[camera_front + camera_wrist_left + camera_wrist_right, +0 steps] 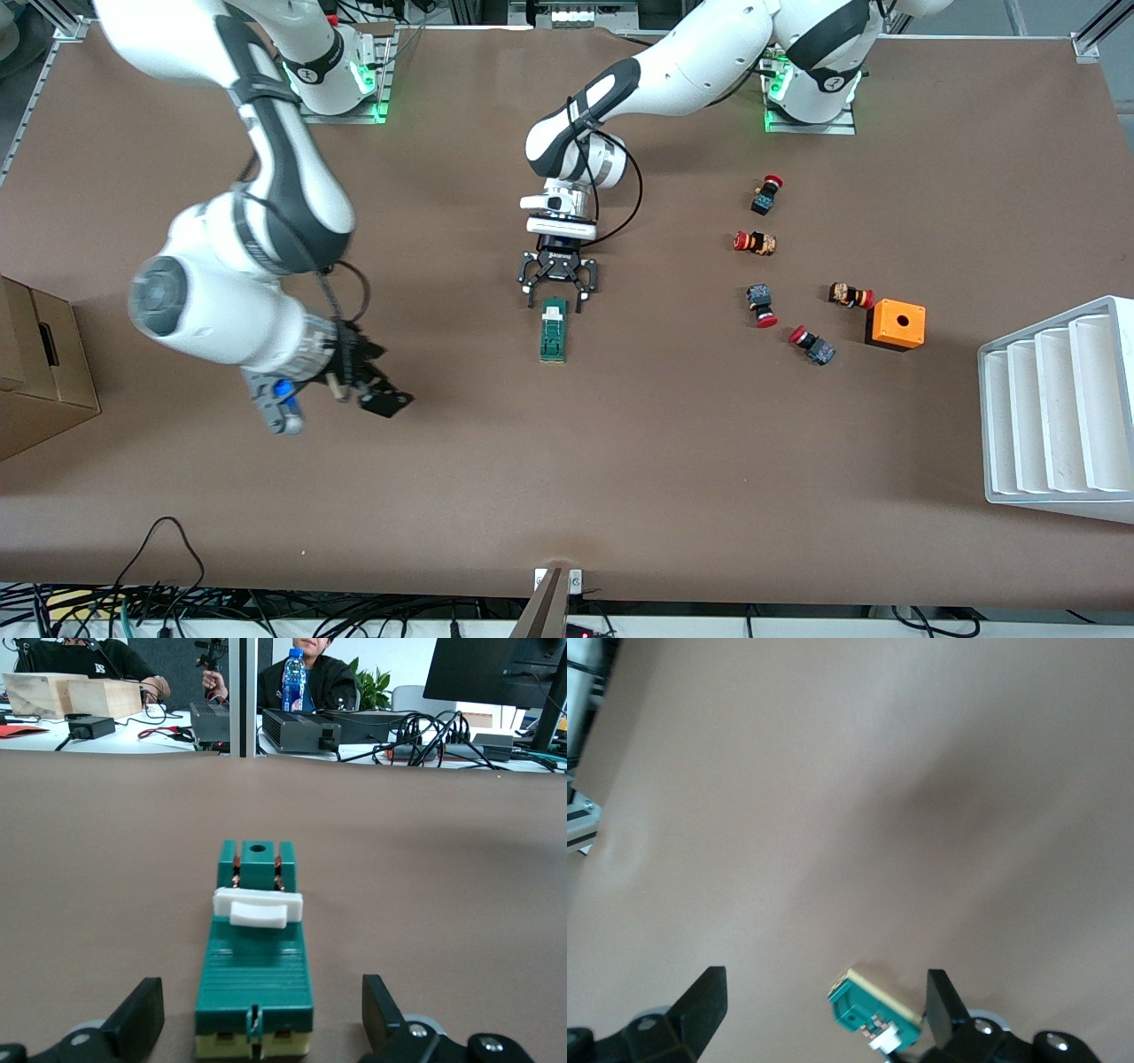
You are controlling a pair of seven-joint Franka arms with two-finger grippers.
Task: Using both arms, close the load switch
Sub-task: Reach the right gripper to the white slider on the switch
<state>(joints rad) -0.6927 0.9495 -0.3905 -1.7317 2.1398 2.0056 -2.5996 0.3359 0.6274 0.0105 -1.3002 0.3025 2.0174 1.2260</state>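
The load switch [554, 330] is a narrow dark-green block with a white piece on top, lying flat mid-table. My left gripper [556, 297] is open and low at the switch's end farther from the front camera, one finger on each side, not touching. In the left wrist view the switch [255, 979] lies between the open fingers [142, 1019] of the left gripper [257, 1028]. My right gripper [370, 392] is open and empty, up over bare table toward the right arm's end. The right wrist view shows the switch [873, 1010] far below the right gripper [824, 1010].
Several red-capped push buttons [756, 242] and an orange box [895, 324] lie toward the left arm's end. A white ribbed tray [1059, 412] stands at that edge. A cardboard box [40, 372] sits at the right arm's end.
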